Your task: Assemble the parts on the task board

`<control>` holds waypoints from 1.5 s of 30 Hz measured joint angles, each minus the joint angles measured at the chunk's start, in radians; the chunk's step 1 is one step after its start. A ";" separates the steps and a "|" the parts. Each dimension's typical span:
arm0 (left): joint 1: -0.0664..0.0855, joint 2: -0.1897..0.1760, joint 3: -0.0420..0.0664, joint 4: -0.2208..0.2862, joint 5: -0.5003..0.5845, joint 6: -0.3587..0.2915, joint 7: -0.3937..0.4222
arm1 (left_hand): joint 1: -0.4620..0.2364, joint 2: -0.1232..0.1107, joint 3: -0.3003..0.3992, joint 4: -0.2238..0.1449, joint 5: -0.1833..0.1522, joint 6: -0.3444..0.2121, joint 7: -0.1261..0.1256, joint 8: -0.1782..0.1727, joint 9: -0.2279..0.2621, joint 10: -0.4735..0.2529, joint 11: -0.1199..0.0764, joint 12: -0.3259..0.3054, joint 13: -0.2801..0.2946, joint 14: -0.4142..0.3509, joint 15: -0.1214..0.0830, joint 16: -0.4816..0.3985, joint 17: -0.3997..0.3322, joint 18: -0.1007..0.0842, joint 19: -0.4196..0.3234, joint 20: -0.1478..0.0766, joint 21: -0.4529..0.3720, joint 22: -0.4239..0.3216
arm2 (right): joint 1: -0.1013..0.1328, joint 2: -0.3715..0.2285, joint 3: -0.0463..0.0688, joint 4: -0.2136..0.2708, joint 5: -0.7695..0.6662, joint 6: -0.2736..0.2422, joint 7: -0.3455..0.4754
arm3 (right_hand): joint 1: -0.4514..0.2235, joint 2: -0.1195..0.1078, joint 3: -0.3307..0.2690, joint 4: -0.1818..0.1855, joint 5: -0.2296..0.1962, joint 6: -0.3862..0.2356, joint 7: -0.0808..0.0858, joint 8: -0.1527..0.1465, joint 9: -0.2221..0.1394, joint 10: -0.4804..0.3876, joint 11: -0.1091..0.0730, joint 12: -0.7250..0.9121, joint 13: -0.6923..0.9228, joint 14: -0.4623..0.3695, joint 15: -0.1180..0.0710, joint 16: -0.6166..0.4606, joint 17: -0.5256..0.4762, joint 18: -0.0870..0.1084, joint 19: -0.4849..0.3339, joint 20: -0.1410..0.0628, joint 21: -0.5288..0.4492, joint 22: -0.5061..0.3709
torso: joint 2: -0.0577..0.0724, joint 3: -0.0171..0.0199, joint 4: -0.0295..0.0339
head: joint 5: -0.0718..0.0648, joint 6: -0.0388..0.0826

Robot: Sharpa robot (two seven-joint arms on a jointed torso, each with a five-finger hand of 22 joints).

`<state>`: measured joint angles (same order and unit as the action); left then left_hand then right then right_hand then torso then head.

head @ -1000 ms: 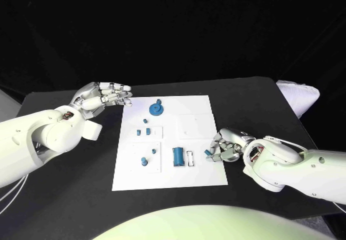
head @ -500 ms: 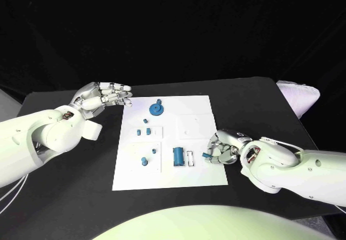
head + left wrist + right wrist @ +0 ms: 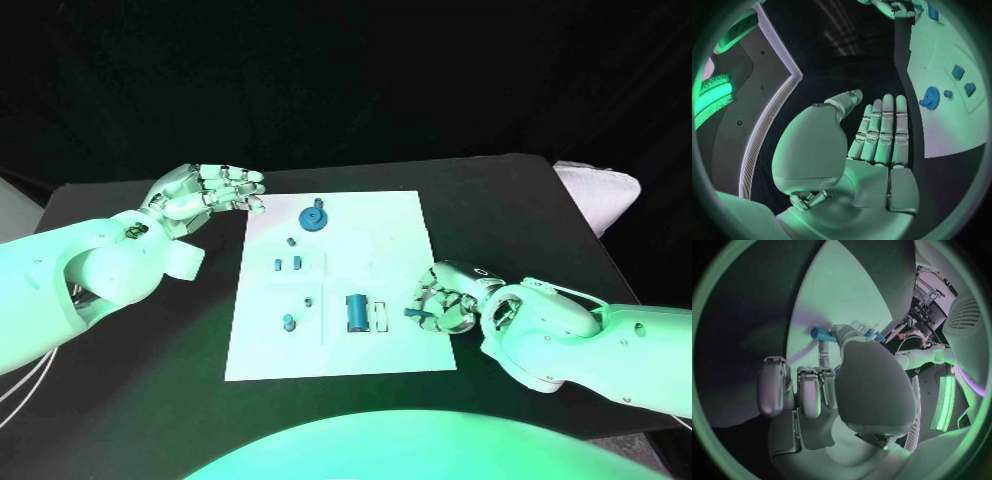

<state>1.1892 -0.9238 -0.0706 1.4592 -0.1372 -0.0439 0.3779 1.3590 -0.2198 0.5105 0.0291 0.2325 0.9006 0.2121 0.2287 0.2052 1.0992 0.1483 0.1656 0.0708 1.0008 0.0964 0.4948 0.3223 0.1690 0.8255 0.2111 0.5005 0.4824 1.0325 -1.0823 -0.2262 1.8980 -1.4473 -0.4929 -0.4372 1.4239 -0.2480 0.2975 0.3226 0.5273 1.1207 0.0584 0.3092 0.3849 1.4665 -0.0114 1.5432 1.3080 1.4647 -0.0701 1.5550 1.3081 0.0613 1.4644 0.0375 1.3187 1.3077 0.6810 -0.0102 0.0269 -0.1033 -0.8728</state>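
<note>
While the right hand [image 3: 444,298] sits at the task board's [image 3: 389,215] right edge, you can see its fingers pinching a small blue part [image 3: 822,333] over the white plate. The left hand [image 3: 206,192] hovers above the black tabletop [image 3: 159,340] just off the board's far-left corner, fingers apart, holding nothing. On the board you have a blue gear [image 3: 315,216] at the far end, two small blue blocks [image 3: 287,264] mid-left, and a blue cylinder [image 3: 353,312] beside a white frame [image 3: 381,317].
</note>
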 measured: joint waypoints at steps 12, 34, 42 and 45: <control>0.000 0.001 0.000 -0.001 0.000 0.000 0.000 | 0.000 0.000 0.000 0.000 0.000 0.000 0.000 0.000 0.000 0.000 0.000 0.000 0.000 0.000 0.000 0.000 0.002 0.000 0.000 0.000 -0.006 -0.001 | 0.036 -0.001 -0.004 0.024 0.109 -0.049 0.015 | -0.032 -0.007 0.062 -0.046 -0.005 -0.002 0.001 0.008 -0.008 0.000 0.000 0.009 0.000 0.000 0.000 0.004 0.000 0.000 0.000 0.000 0.017 0.000 | 0.000 -0.0008 0.0000 | 0.002 0.000; 0.000 0.000 0.000 0.002 0.000 0.000 0.000 | 0.000 0.000 0.000 0.000 0.000 0.000 0.000 0.000 0.000 0.000 0.000 0.000 0.000 0.000 0.000 0.000 0.002 0.000 0.000 0.000 -0.006 -0.001 | 0.044 0.107 -0.005 -0.017 0.245 -0.021 -0.014 | -0.198 0.017 -0.016 -0.033 -0.237 0.001 -0.001 0.033 0.005 0.000 0.000 0.024 0.000 0.000 0.000 0.012 0.000 -0.016 0.000 0.000 0.044 0.000 | 0.001 -0.0001 0.0003 | 0.007 0.000; 0.000 -0.002 0.000 0.003 0.000 0.000 0.000 | 0.000 0.000 0.000 0.000 0.000 0.000 0.000 0.000 0.000 0.000 0.000 0.000 0.000 0.000 0.000 0.000 0.002 0.000 0.000 0.000 -0.006 -0.001 | 0.043 0.117 -0.005 -0.022 0.238 -0.012 -0.032 | -0.207 0.026 -0.026 -0.030 -0.243 0.002 -0.002 0.035 0.005 0.000 0.000 0.024 0.000 0.000 0.000 0.012 0.000 -0.016 0.000 0.000 0.023 0.000 | 0.001 0.0005 -0.0005 | 0.005 0.000; 0.000 -0.002 0.000 0.003 0.000 0.000 0.000 | 0.000 0.000 0.000 0.000 0.000 0.000 0.000 0.000 0.000 0.000 0.000 0.000 0.000 0.000 0.000 0.000 0.002 0.000 0.000 0.000 -0.006 -0.001 | 0.043 0.118 -0.005 -0.022 0.233 -0.011 -0.036 | -0.207 0.026 -0.028 -0.033 -0.243 0.005 -0.005 0.035 0.005 0.000 0.000 0.024 0.000 0.003 -0.003 0.012 0.000 -0.016 0.000 0.000 0.023 0.000 | 0.001 0.0005 -0.0006 | 0.005 0.000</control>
<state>1.1891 -0.9258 -0.0706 1.4625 -0.1371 -0.0438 0.3777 1.3590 -0.2198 0.5105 0.0291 0.2325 0.9006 0.2121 0.2288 0.2053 1.0992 0.1483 0.1656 0.0707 1.0007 0.0965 0.4948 0.3242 0.1690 0.8255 0.2110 0.4947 0.4812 1.0756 -0.9646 -0.2310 1.8764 -1.2141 -0.5041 -0.4734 1.2168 -0.2219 0.2691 0.2898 0.2844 1.1255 0.0535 0.3444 0.3901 1.4665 -0.0113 1.5674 1.3075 1.4673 -0.0728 1.5674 1.3077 0.0456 1.4644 0.0377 1.3413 1.3073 0.6820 -0.0097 0.0264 -0.0982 -0.8728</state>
